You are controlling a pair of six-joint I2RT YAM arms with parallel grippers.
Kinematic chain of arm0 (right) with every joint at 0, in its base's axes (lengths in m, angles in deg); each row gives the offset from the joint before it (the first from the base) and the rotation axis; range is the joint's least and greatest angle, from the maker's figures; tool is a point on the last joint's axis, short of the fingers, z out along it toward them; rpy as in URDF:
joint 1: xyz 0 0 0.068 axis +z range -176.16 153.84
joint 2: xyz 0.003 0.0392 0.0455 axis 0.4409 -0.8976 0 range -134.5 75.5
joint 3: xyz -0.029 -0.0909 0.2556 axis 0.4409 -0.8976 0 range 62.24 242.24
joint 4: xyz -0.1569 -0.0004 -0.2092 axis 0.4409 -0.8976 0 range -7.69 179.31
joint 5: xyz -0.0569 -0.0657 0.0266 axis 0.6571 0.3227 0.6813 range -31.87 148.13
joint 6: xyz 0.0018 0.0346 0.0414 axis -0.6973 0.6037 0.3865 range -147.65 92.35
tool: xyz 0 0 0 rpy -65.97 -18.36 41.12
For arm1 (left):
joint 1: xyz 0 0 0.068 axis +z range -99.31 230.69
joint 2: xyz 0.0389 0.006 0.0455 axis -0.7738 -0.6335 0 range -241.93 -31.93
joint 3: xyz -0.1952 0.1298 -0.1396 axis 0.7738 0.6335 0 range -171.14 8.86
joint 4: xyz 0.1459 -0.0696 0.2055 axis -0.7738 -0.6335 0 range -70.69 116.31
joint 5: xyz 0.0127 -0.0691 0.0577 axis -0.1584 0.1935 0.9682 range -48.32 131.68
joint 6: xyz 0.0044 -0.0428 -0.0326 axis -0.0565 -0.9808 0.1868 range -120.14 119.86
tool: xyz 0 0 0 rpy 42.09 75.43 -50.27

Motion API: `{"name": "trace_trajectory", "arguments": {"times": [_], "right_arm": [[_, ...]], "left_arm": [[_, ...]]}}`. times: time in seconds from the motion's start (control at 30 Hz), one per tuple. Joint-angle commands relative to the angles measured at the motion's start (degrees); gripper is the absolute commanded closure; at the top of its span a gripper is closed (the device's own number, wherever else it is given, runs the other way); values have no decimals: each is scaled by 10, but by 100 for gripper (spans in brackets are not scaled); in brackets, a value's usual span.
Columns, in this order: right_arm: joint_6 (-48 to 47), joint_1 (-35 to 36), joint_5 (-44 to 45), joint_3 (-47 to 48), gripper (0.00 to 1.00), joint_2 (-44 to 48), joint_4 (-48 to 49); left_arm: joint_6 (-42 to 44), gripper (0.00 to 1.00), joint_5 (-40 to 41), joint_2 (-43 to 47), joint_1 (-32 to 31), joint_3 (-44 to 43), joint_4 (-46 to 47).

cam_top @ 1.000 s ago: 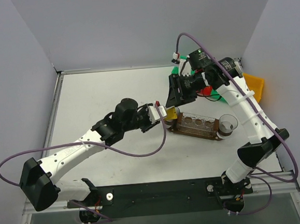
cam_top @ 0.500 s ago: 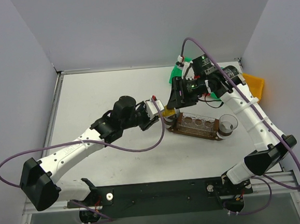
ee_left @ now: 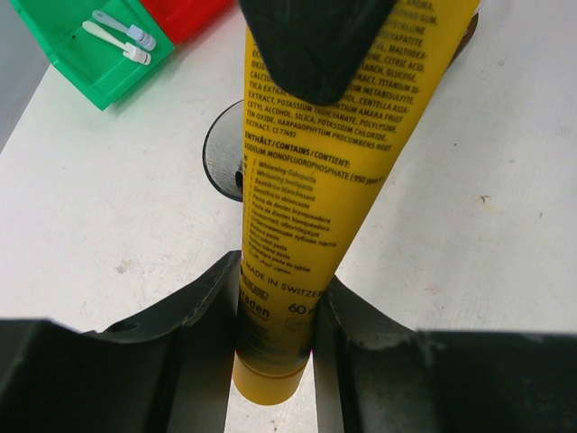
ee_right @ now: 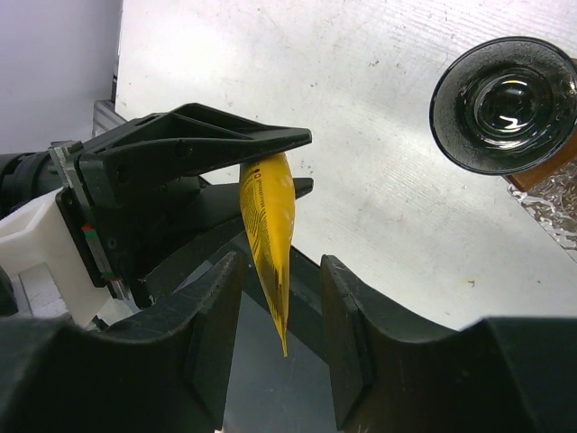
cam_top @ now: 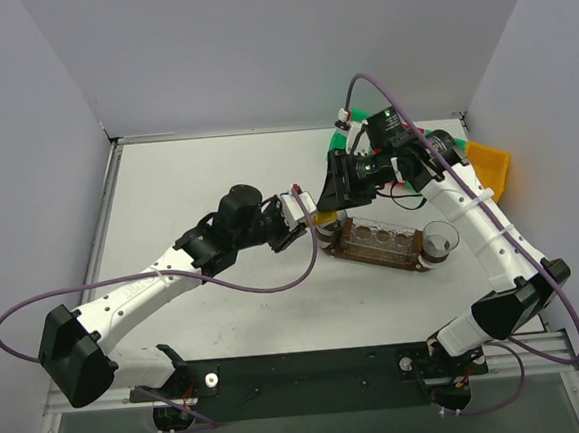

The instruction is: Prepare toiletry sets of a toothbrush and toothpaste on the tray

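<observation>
left tool (ee_left: 278, 298) grips toothpaste (ee_left: 315, 180); right tool (ee_right: 281, 266) seemingly loose

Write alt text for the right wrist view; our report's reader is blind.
A yellow tube, gripped by the left end effector, hangs between the open fingers of the right end effector. A clear cup stands on the table at upper right.

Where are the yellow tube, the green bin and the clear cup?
yellow tube (ee_left: 315, 180): left wrist view, printed middle.
green bin (ee_left: 86, 74): left wrist view, bare floor.
clear cup (ee_right: 505, 101): right wrist view, its bottom.
</observation>
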Motion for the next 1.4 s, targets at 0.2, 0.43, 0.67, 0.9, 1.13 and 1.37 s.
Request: {"name": "trace_trajectory", "arguments": {"times": [0.2,0.43,0.67,0.9,1.13,1.37], "right_arm": [[10,14,-3,-18,71,16,9],[14,15,0,-16,100,16,11],[21,14,97,5,100,50,21],[29,-15,185,18,100,100,19],[26,-105,227,7,100,128,-61],[-9,-109,346,20,100,114,-197]], "left_arm": [[-13,100,2,2,3,-33,24],[-15,90,7,4,3,-30,26],[-38,16,29,3,9,-29,28],[-96,10,54,15,36,-45,27],[-241,5,103,21,121,-25,43],[-334,4,111,32,230,-3,22]]}}
